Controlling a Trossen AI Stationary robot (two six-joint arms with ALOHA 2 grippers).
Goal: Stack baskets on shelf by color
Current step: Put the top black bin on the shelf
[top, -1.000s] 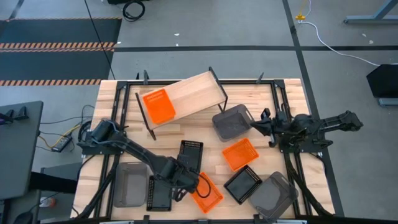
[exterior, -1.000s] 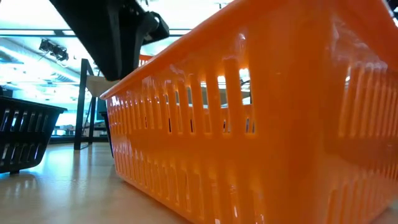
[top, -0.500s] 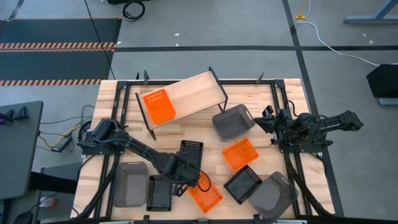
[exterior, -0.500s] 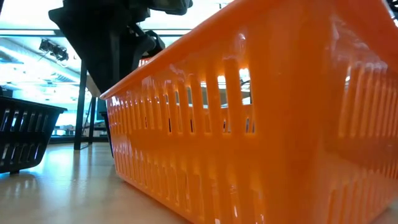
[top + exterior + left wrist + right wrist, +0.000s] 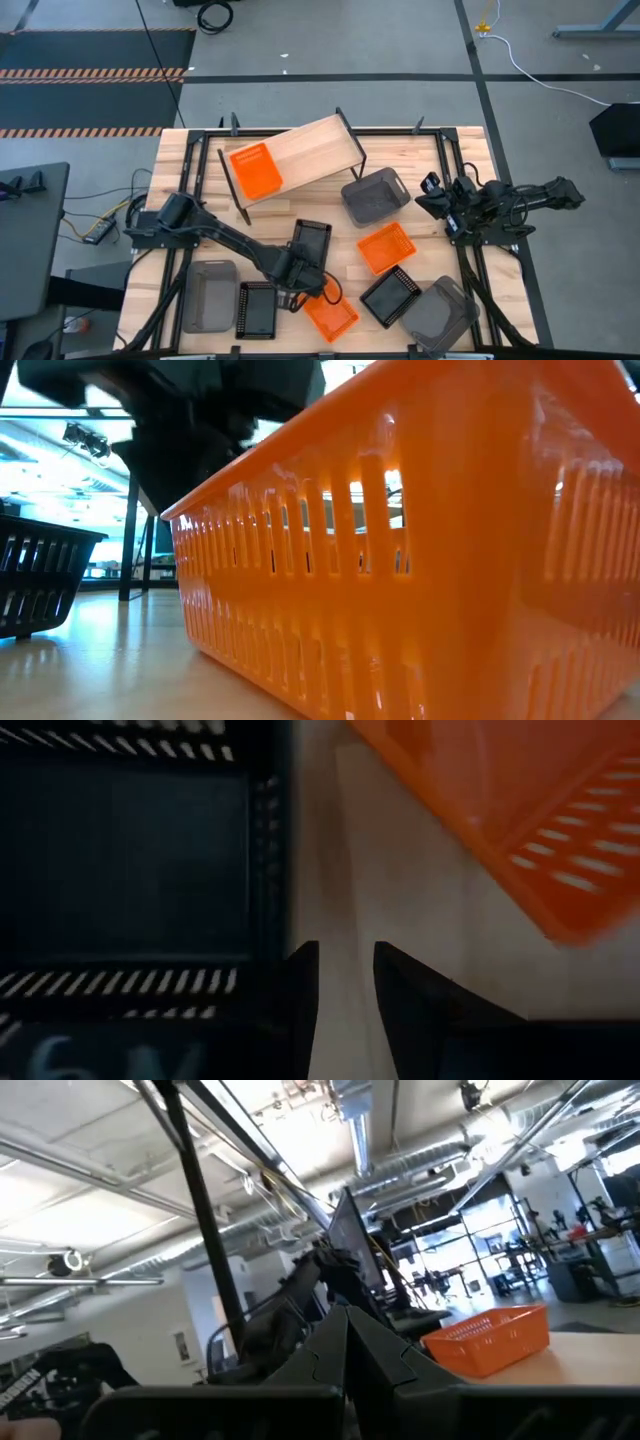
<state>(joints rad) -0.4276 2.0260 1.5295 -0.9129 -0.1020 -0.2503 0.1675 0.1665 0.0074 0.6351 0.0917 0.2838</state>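
Note:
My left gripper (image 5: 300, 282) (image 5: 340, 955) hangs low over the table's near middle, open by a narrow gap above bare wood. It is right beside the short end wall of a black mesh basket (image 5: 130, 870) (image 5: 311, 242), with an orange basket (image 5: 520, 810) (image 5: 330, 315) on its other side. That orange basket fills the low view (image 5: 420, 560). The shelf (image 5: 300, 155) stands slanted at the far side with one orange basket (image 5: 255, 170) on it. My right gripper (image 5: 425, 195) (image 5: 345, 1315) is shut, level, right of a grey basket (image 5: 375, 196). My left gripper: one finger (image 5: 303, 985) stands by the outside of the black basket's short end wall, pointing down from above. I cannot tell whether it touches the wall. The other finger is over bare table.
More baskets rest on the tabletop: black (image 5: 257, 309) and grey (image 5: 207, 295) near left, orange (image 5: 385, 247) in the middle, black (image 5: 390, 296) and grey (image 5: 440, 312) near right. A black basket (image 5: 40, 575) and a shelf leg (image 5: 130, 530) show low.
My left gripper has moved slightly toward the table's right and come lower, its arm now looming larger in the low view. The black basket in the table's middle has shifted a little toward the far right. My right gripper has drawn back rightward, away from the grey basket.

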